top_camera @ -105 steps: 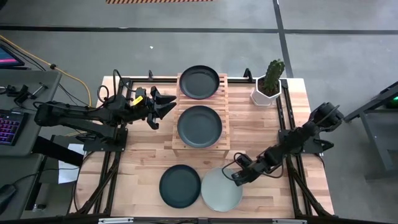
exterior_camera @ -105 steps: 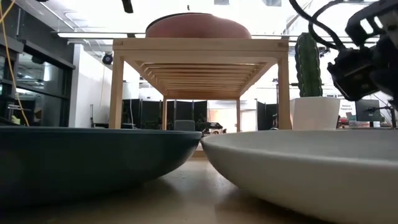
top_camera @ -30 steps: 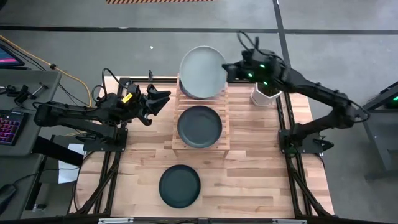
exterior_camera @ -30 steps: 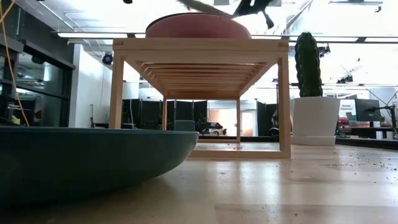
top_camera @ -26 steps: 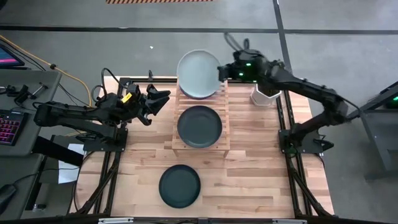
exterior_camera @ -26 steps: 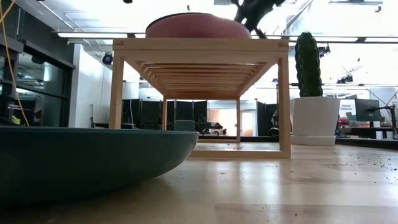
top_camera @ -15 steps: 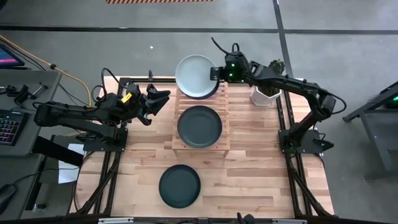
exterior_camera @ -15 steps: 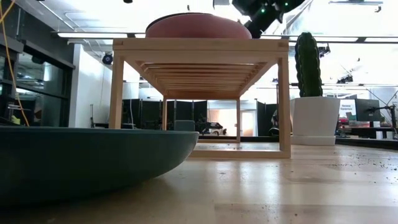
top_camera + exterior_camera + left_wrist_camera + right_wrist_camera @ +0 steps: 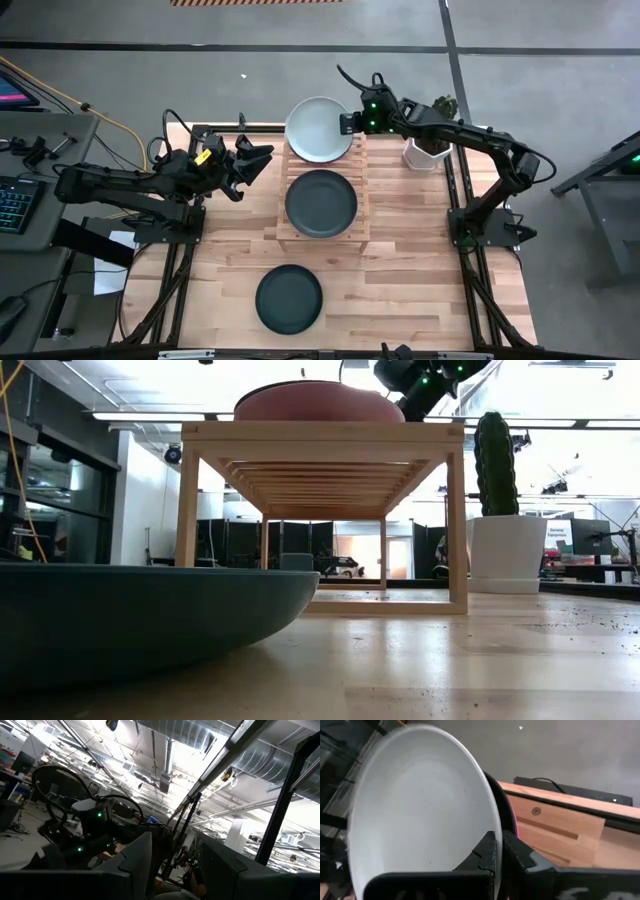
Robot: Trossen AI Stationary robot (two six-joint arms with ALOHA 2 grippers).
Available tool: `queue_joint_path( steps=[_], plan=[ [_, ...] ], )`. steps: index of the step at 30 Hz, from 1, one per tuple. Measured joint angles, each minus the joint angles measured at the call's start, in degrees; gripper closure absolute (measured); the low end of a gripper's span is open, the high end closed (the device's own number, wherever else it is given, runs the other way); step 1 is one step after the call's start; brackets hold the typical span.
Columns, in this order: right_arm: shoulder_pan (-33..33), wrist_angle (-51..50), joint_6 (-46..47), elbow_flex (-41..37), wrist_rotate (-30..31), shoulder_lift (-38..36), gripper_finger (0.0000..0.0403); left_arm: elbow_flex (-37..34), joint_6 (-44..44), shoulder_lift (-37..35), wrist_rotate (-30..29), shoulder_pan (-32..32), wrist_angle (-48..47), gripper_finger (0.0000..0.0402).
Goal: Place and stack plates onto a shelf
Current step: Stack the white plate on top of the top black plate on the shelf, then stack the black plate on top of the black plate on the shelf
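The right gripper (image 9: 347, 123) is pinching the pale plate (image 9: 318, 128) over the shelf's (image 9: 360, 190) far stack; one dark plate (image 9: 289, 299) is waiting near. Left gripper (image 9: 262, 160) is idling open.

Plate (image 9: 320, 129) over shelf's (image 9: 362, 190) far end (another mid-shelf).

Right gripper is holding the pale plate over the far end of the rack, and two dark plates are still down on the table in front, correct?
Not quite: the high view shows one dark plate on the table; the other sits on the rack. The right gripper does hold the pale plate over the far end.
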Motion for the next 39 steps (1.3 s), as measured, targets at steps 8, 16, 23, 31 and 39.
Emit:
queue_joint_path(
  steps=[8, 16, 23, 31, 39],
  plan=[
    [0.01, -0.40, -0.09, 0.00, -2.63, 0.00, 0.0403, 0.00, 0.02, 0.00, 0.00, 0.00, -0.02, 0.0261],
    [-0.10, -0.22, -1.63, 0.00, -2.64, 0.00, 0.0377, 0.00, 0.02, 0.00, 0.00, 0.00, -0.04, 0.0261],
    [-1.71, -0.37, -2.87, 0.00, -8.92, -0.24, 0.0290, 0.00, 0.02, 0.00, 0.00, -0.02, -0.04, 0.0261],
    [-1.63, -4.65, -12.41, 0.00, -16.04, -4.96, 0.0246, 0.00, 0.02, 0.00, 0.00, 0.00, -0.34, 0.0261],
    [-1.79, -17.35, -22.82, -0.25, -10.73, -15.25, 0.0245, 0.00, 0.86, 0.02, -0.01, 0.00, -0.91, 0.0261]
  ],
)
